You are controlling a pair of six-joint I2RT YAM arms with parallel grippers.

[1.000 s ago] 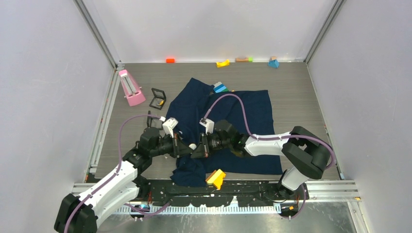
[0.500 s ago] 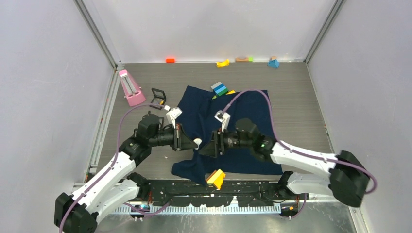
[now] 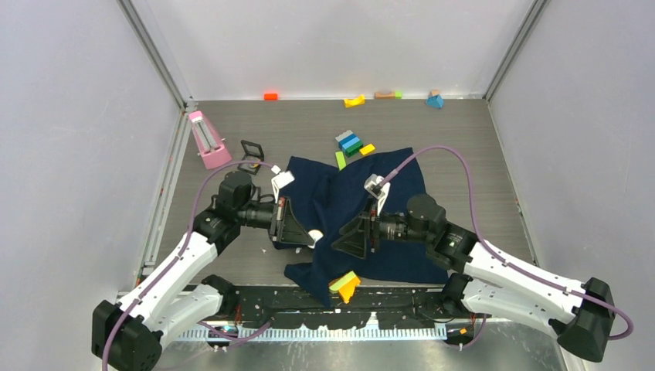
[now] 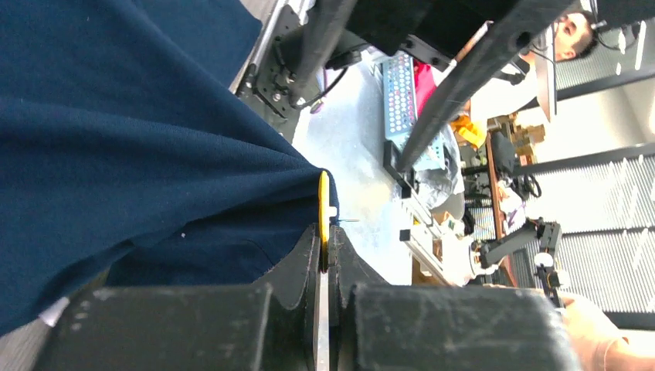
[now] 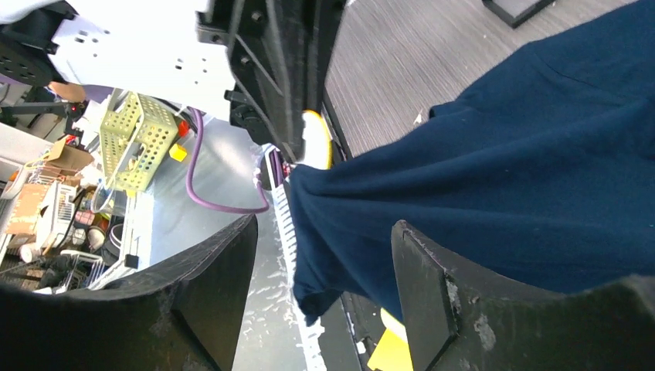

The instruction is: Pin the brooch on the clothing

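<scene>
A: Between the clamped tips of the left tool (image 4: 324, 239) sits the brooch (image 4: 324, 202), against the clothing (image 4: 116, 116).
B: And the right tool (image 5: 323, 232)?
A: Gaping, empty, opposite. Mid-pinning, I'd judge; next, steady the fabric.

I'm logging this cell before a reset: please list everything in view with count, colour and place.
T-shirt: one, navy, table centre.
brooch: one, white with a yellow rim, at the T-shirt's edge, in the left gripper.
wedge block: one, yellow, near edge.
block stack: one, grey-blue-green, behind the T-shirt.
small bar: one, green, by the stack.
small block: one, yellow, by the stack.
back-wall blocks: four, orange, yellow, brown-green, blue, far edge.
pink stand: one, far left.
black frame: one, beside the pink stand.
left gripper: one, black, shut on the brooch.
right gripper: one, black, open, facing the T-shirt.
</scene>
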